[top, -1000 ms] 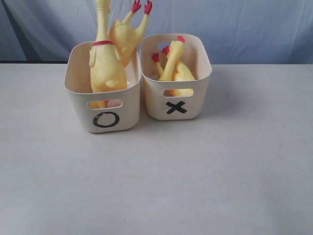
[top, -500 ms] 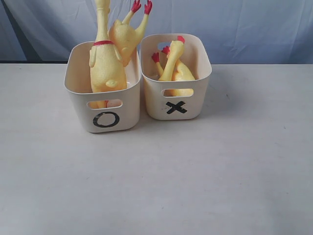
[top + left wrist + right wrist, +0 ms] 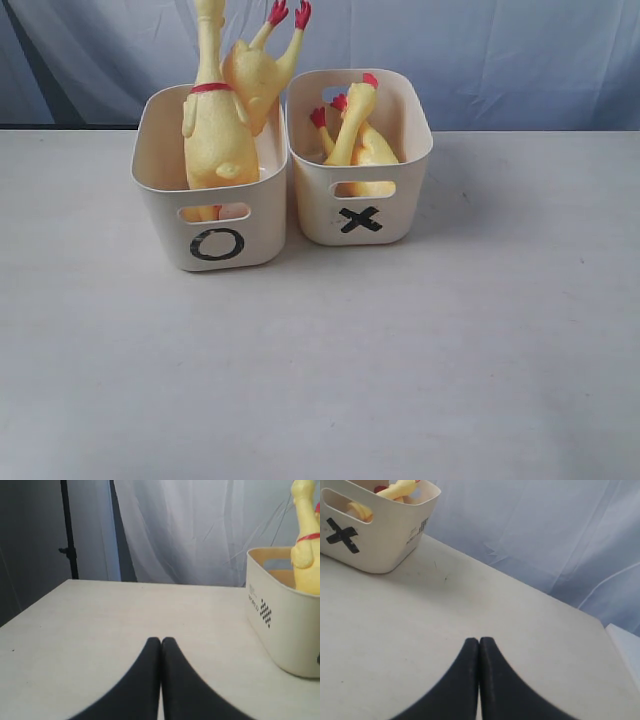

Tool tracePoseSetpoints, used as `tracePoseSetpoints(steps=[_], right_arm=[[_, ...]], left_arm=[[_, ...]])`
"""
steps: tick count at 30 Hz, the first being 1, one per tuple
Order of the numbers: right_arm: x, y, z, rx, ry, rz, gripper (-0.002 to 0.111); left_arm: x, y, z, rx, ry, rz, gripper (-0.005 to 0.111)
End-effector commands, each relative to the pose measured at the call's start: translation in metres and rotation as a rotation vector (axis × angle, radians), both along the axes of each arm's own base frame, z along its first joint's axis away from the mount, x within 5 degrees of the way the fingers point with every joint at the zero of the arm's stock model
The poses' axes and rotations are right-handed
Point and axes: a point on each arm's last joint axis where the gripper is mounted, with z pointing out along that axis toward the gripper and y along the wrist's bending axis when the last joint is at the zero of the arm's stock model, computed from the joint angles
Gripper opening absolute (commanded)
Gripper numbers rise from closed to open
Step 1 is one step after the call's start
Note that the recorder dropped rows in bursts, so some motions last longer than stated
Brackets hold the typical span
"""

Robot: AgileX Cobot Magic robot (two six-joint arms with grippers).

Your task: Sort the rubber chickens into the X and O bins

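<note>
Standing side by side on the table (image 3: 400,350), O bin (image 3: 165,220) occupied by two large rubber chickens (image 3: 218,145), X bin (image 3: 412,150) by smaller chickens (image 3: 368,148), left gripper (image 3: 161,642) and right gripper (image 3: 479,642) closed tight, nothing held.

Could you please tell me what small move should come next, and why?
Probably none, just hold position: two large chickens stand in the O bin, small chickens lie in the X bin, none shows on the table, and the left gripper and right gripper are shut.
</note>
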Motion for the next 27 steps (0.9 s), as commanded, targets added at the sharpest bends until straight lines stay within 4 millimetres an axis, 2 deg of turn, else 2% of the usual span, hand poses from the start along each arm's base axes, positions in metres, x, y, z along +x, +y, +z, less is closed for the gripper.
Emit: tracePoseSetpoints(steps=[1,6,27], right_arm=[[-0.0004,0.0001,-0.0013,0.174,0.022,-0.038,-0.001],[-0.0003,0.0002,-0.0011,0.311,0.035,-0.067,-0.001],[-0.0005,0.0002,-0.0018,0.309,0.042,-0.068,-0.001]], left_arm=[[-0.0008,0.0007,-0.0044,0.003,0.038,0.008,0.0],[-0.0008,0.0006,-0.0042,0.001,0.036,0.007,0.0],[-0.0007,0.0005,-0.0038,0.001,0.032,0.006,0.0]])
